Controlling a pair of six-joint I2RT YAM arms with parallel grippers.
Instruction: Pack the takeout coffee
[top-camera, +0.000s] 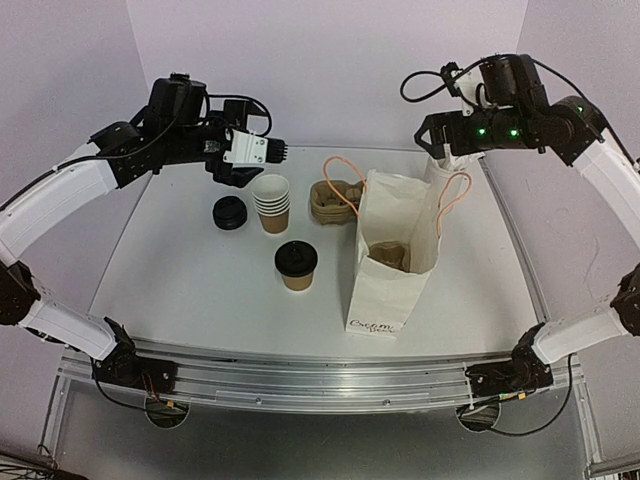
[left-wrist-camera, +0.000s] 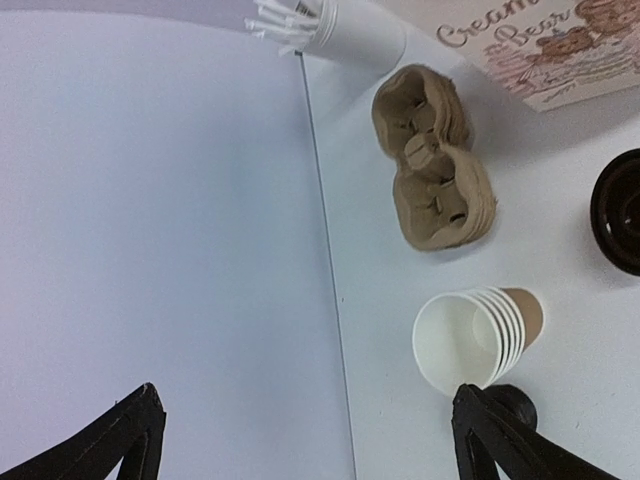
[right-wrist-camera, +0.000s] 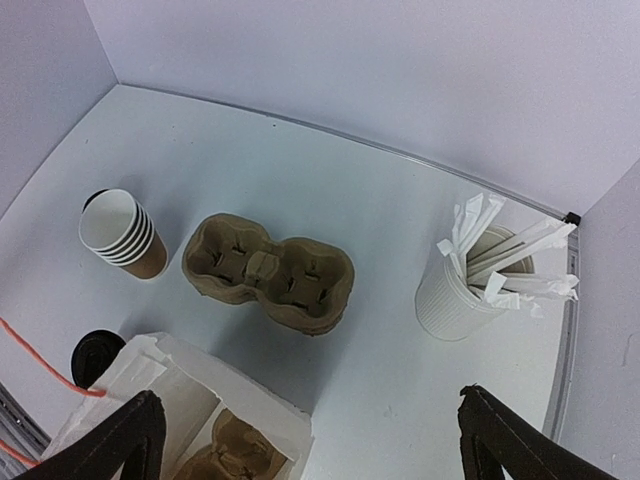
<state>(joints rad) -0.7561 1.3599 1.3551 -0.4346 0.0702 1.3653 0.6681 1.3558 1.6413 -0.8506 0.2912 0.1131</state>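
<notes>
The takeout coffee (top-camera: 296, 266), a brown cup under a black lid, stands upright at the table's middle, left of the white paper bag (top-camera: 395, 270). Its lid shows at the right edge of the left wrist view (left-wrist-camera: 620, 210) and low left in the right wrist view (right-wrist-camera: 95, 355). My left gripper (top-camera: 277, 150) is open and empty, raised above the back of the table behind the lidless cup stack (top-camera: 272, 203). My right gripper (top-camera: 440, 140) is open and empty, high above the back right, behind the bag. The bag stands open with a brown carrier (top-camera: 385, 255) inside.
A stack of black lids (top-camera: 230, 213) sits left of the cup stack. A stack of brown cup carriers (top-camera: 335, 200) lies behind the bag. A white cup of wrapped straws (right-wrist-camera: 470, 280) stands at the back right. The bag's orange handles (top-camera: 345, 180) stick up.
</notes>
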